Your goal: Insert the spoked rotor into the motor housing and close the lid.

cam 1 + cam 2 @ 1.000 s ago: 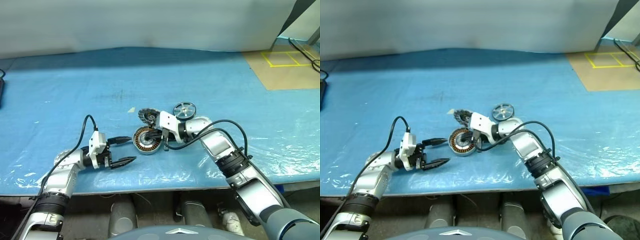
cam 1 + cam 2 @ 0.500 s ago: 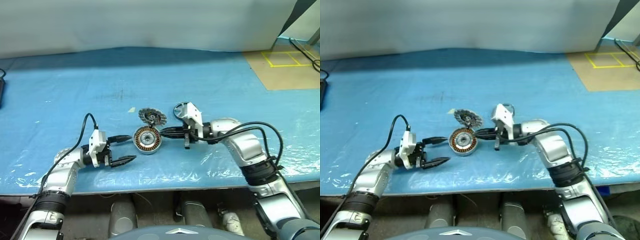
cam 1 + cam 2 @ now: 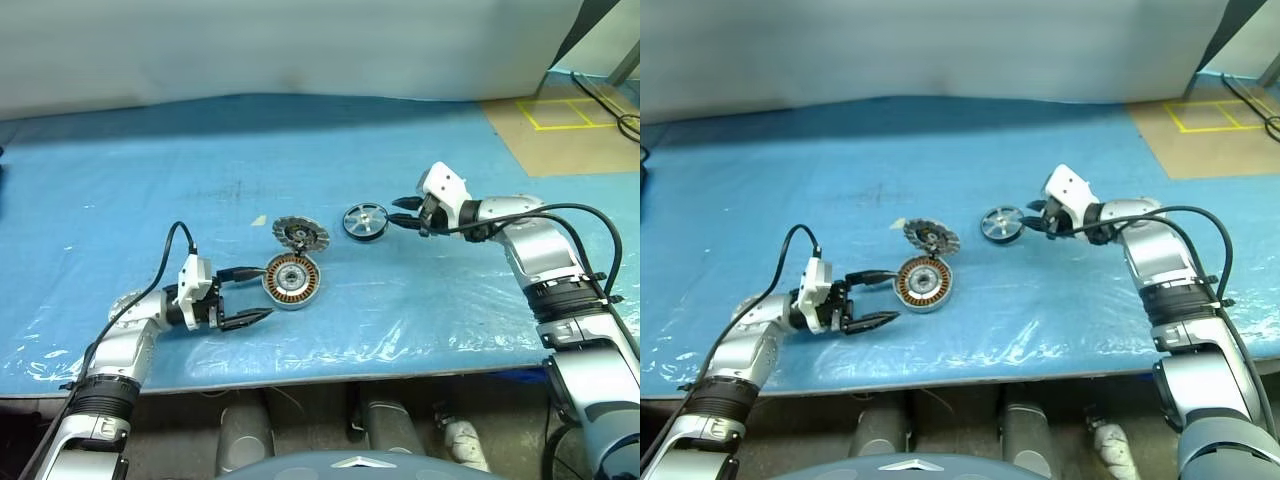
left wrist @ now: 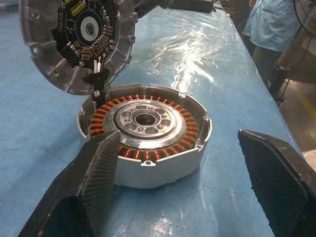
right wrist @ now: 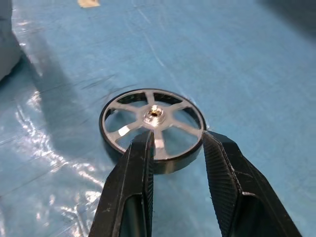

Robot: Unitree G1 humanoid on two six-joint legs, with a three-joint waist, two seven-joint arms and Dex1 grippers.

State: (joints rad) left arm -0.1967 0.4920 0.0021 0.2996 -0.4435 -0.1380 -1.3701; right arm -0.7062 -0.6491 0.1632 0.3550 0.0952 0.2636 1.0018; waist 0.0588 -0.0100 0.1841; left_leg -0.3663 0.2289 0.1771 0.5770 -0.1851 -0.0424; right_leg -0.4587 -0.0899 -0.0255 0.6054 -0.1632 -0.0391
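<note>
The motor housing (image 3: 292, 281) lies flat on the blue table, its copper windings facing up. The lid (image 3: 300, 235) leans tilted against the housing's far side, circuit face showing in the left wrist view (image 4: 79, 39). My left gripper (image 3: 264, 293) stands open just left of the housing, fingers (image 4: 98, 182) flanking its near side without touching. The spoked rotor (image 3: 365, 221) lies flat to the right of the lid. My right gripper (image 3: 393, 213) hovers at the rotor's right edge. Its fingers (image 5: 143, 168) are parted over the rim (image 5: 163, 165), holding nothing.
A tan scrap (image 3: 262, 219) lies left of the lid. A brown floor patch with yellow tape (image 3: 560, 130) shows at the far right. The table's front edge (image 3: 330, 368) runs close below the left gripper. A person in a light blue top (image 4: 266, 24) stands past the table.
My right gripper has swung away from the housing, up and to the right, to the rotor, and its fingers have parted. The left gripper has stayed put.
</note>
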